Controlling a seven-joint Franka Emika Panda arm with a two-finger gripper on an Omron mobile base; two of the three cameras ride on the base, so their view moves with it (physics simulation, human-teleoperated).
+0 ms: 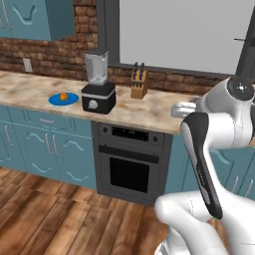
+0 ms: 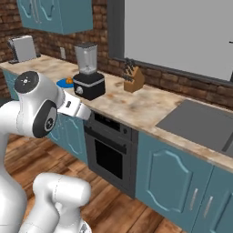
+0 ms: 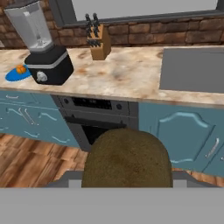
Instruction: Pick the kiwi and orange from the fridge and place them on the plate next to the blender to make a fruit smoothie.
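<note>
A brown kiwi (image 3: 126, 159) sits close in front of the hand camera, and my gripper (image 3: 126, 177) is shut on it, its tips showing on either side of the fruit. The hand (image 1: 182, 110) hovers in front of the counter's edge, in line with the oven. Far to the left, the orange (image 1: 63, 96) (image 3: 20, 69) rests on the blue plate (image 1: 54, 101) (image 3: 10, 76). Just right of the plate stands the blender (image 1: 98, 89) (image 2: 88, 77) (image 3: 46, 57). A dark slanted edge (image 1: 247, 52) shows at the far right; I cannot tell whether it is the fridge.
A knife block (image 1: 139, 84) stands against the brick wall right of the blender. Under the counter is an oven (image 1: 130, 164) between blue cabinets. A sink (image 2: 200, 123) lies in the counter to the right, and a silver toaster (image 2: 22, 49) sits far left.
</note>
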